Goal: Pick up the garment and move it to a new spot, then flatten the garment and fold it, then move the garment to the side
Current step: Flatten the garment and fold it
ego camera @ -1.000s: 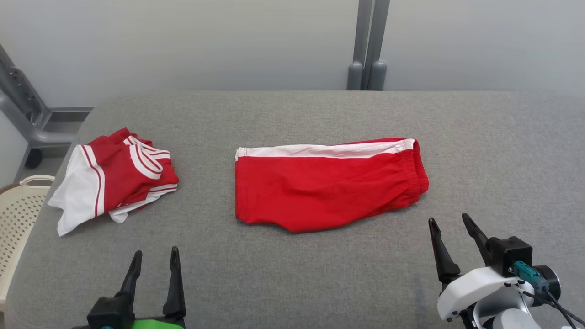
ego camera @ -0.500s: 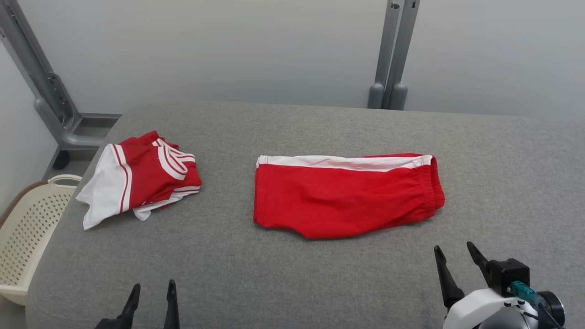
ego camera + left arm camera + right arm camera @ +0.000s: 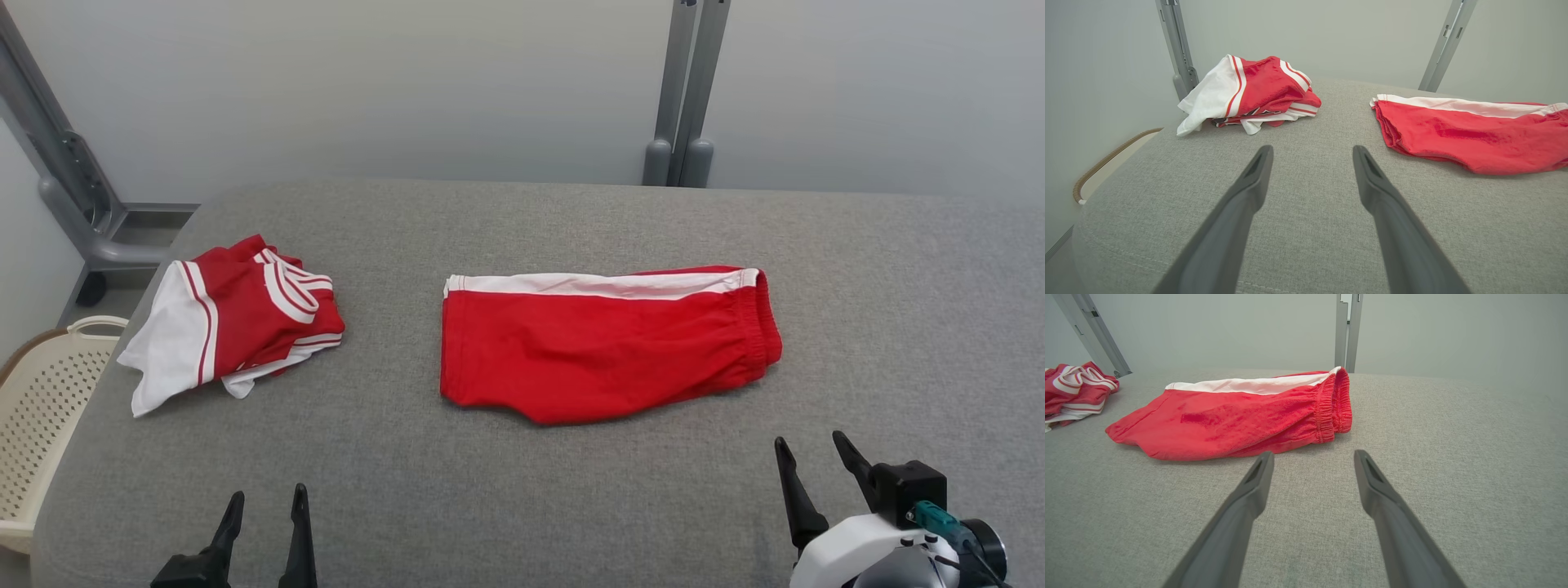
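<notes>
Holding back at the near edge, both arms are off the cloth: the left gripper (image 3: 268, 496) has its two dark fingers spread apart with nothing between them, and the right gripper (image 3: 810, 443) is spread just as wide and just as empty. What has changed over the last second is the head view itself. The whole picture has slid, so that's the camera moving, and the things on the gray tabletop (image 3: 522, 506) keep the same layout as before. The red shorts (image 3: 604, 351) lie flat in the middle of it, doubled over lengthwise, white side stripe along the far edge, elastic waistband to the robot's right. Off to the left sits a folded red-and-white jersey (image 3: 237, 322), well apart from the shorts, with a cream perforated basket (image 3: 41, 408) beyond the tabletop's left edge. From the right wrist, the waistband is just ahead of the open fingers; from the left wrist, the leg hems are ahead and to the right. My read: one fold looks done, and either a second fold across or the move to the side comes next. Neither gripper is touching fabric yet.
</notes>
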Tool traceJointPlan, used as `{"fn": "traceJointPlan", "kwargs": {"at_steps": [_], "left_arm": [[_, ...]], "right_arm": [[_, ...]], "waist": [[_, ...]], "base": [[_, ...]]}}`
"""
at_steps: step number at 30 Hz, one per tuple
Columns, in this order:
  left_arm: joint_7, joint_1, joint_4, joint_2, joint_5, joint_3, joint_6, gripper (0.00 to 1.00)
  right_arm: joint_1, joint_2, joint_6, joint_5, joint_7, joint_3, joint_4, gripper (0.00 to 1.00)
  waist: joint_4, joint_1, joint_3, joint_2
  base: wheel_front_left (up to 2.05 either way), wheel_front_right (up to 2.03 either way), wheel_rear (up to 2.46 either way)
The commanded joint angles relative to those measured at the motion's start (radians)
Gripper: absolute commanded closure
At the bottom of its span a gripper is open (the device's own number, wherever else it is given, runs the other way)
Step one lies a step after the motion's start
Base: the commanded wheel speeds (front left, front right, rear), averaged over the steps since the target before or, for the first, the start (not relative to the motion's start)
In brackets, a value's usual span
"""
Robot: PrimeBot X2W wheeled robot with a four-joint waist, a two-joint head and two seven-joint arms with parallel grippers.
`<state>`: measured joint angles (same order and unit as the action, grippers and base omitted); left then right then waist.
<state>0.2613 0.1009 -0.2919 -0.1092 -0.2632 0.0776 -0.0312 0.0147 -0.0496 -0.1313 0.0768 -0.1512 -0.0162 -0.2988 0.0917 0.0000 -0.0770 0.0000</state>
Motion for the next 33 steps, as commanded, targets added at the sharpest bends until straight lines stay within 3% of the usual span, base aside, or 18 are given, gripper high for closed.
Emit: {"fn": "traceJointPlan", "kwargs": {"at_steps": [1, 11, 14, 15, 16, 17, 22, 26, 33], "left_arm": [[0.005, -0.015, -0.003, -0.005, -0.006, 0.000, -0.003, 0.00], [0.005, -0.021, -0.010, -0.004, -0.008, 0.004, 0.003, 0.00], [0.005, -0.024, -0.006, -0.004, -0.007, 0.006, 0.004, 0.00], [0.005, -0.025, -0.003, -0.004, -0.006, 0.008, 0.005, 0.00], [0.005, -0.025, -0.003, -0.004, -0.006, 0.008, 0.005, 0.00], [0.005, -0.029, 0.001, -0.004, -0.003, 0.010, 0.006, 0.00], [0.004, -0.061, 0.009, 0.008, -0.012, 0.023, -0.003, 0.00], [0.004, -0.099, 0.014, 0.015, -0.009, 0.039, -0.008, 0.00], [0.005, -0.144, 0.019, 0.023, 0.002, 0.055, -0.010, 0.00]], "right_arm": [[-0.009, -0.002, 0.001, 0.008, -0.008, 0.000, -0.003, 0.00], [-0.049, -0.002, 0.001, 0.004, 0.039, -0.013, 0.000, 0.00], [-0.111, -0.002, 0.001, -0.022, 0.154, -0.029, -0.011, 0.00], [-0.170, -0.002, 0.001, -0.047, 0.252, -0.042, -0.011, 0.00], [-0.170, -0.002, 0.001, -0.047, 0.252, -0.042, -0.011, 0.00], [-0.232, -0.002, 0.001, -0.065, 0.371, -0.064, -0.019, 0.00], [-0.404, -0.004, 0.001, -0.125, 0.625, -0.145, -0.028, 0.00], [-0.513, -0.001, 0.001, -0.177, 0.743, -0.184, -0.046, 0.00], [-0.611, -0.015, 0.001, -0.218, 0.848, -0.208, -0.120, 0.00]], "waist": [[-0.003, 0.0000, 0.003, 0.0000], [-0.002, 0.0000, 0.024, 0.0000], [-0.007, 0.0000, 0.037, 0.0000], [-0.009, 0.0000, 0.049, 0.0000], [-0.009, 0.0000, 0.049, 0.0000], [-0.010, 0.0000, 0.063, 0.0000], [0.009, 0.0000, 0.129, 0.0000], [0.037, 0.0000, 0.188, 0.0000], [0.073, 0.0000, 0.266, 0.0000]], "base": [[0.00, 0.00, 0.00], [0.00, 0.00, 0.00], [0.00, 0.00, 0.00], [0.00, 0.00, 0.00], [0.00, 0.00, 0.00], [0.00, 0.00, 0.00], [0.00, 0.00, 0.00], [0.00, 0.00, 0.00], [0.00, 0.00, 0.00]]}}
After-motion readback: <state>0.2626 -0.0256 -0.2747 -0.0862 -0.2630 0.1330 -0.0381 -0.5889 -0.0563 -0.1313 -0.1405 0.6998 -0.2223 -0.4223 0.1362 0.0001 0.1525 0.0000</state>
